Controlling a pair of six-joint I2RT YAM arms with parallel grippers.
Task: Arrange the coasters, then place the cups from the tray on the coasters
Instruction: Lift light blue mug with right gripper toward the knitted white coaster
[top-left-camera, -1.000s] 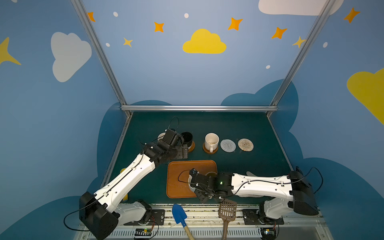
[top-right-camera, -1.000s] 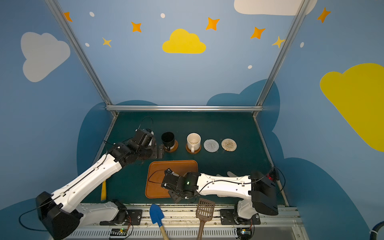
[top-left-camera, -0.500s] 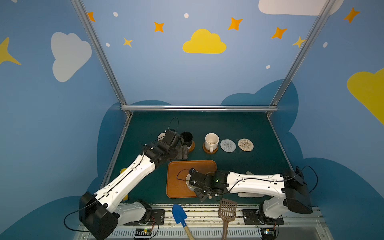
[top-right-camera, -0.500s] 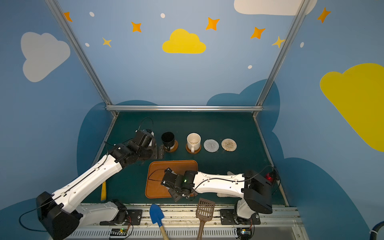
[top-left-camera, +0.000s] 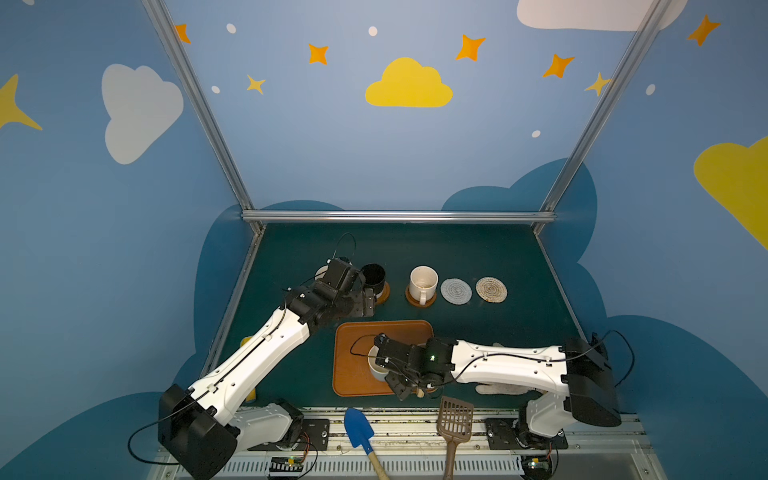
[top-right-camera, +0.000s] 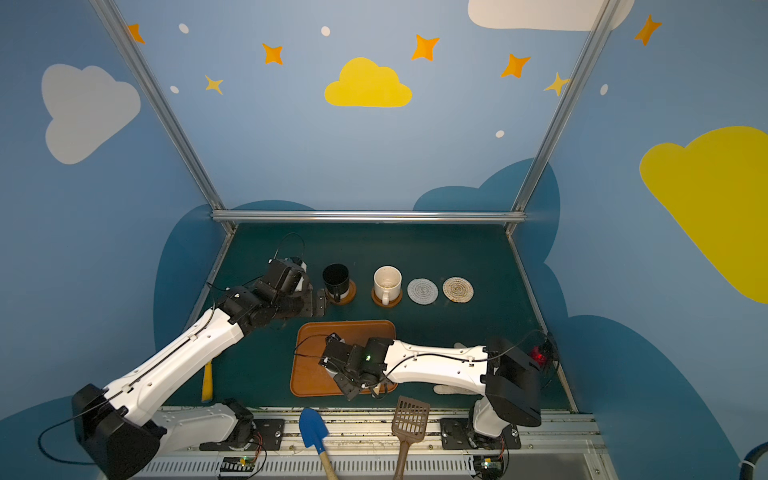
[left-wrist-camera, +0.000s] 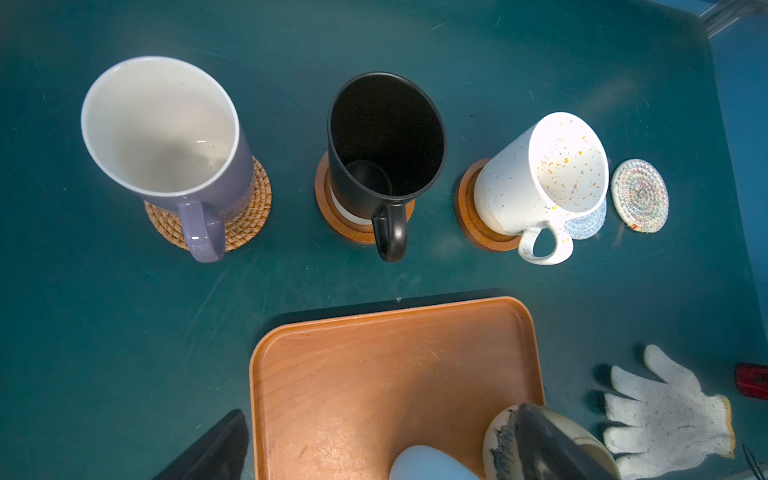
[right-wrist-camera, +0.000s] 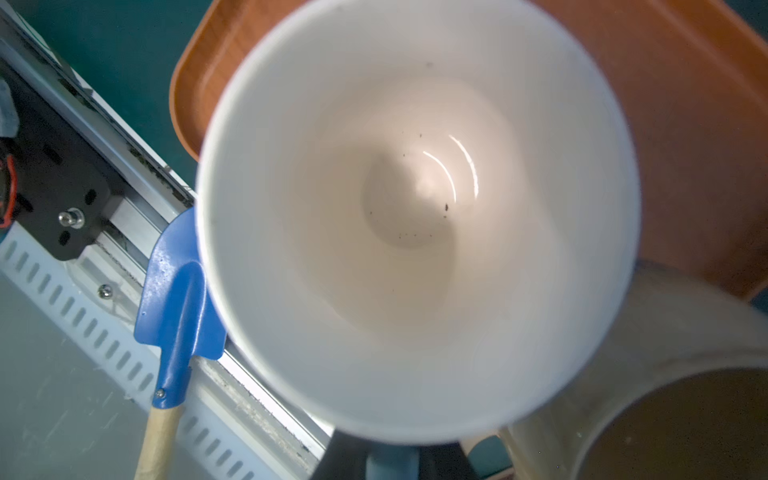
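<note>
Right wrist view is filled by the pale blue mug (right-wrist-camera: 415, 208), whose handle is seen pinched between the fingers of the right gripper (right-wrist-camera: 392, 462). The mug is located over the wooden tray (top-left-camera: 353, 382), toward its near edge, with the tan-yellow mug (right-wrist-camera: 665, 324) just beside it. Whether its base is clear of the tray cannot be told. The left gripper (top-right-camera: 318, 302) is held with fingers spread wide and nothing between them, near the black mug (left-wrist-camera: 386, 145).

The cup-placing step is judged to be in hand, at the fourth of five. The lilac mug (left-wrist-camera: 166, 133) is seated on the rattan coaster (left-wrist-camera: 249, 216), and the black mug and the speckled mug (left-wrist-camera: 540, 178) on wooden coasters (left-wrist-camera: 353, 235). The grey-white rope coaster (top-left-camera: 456, 291) and the beige rope coaster (top-left-camera: 491, 289) are bare. A straight lift is called for next, so that the tray's low rim and the tan-yellow mug are cleared, followed by a carry to the grey-white rope coaster.

Room there is tight on one side: the speckled mug's handle is turned toward the tray and stands close to that coaster. Open mat (top-left-camera: 478, 332) is offered between tray and coaster row, and the left gripper is well apart from that path. A white glove (left-wrist-camera: 665, 411) lies beside the tray.
</note>
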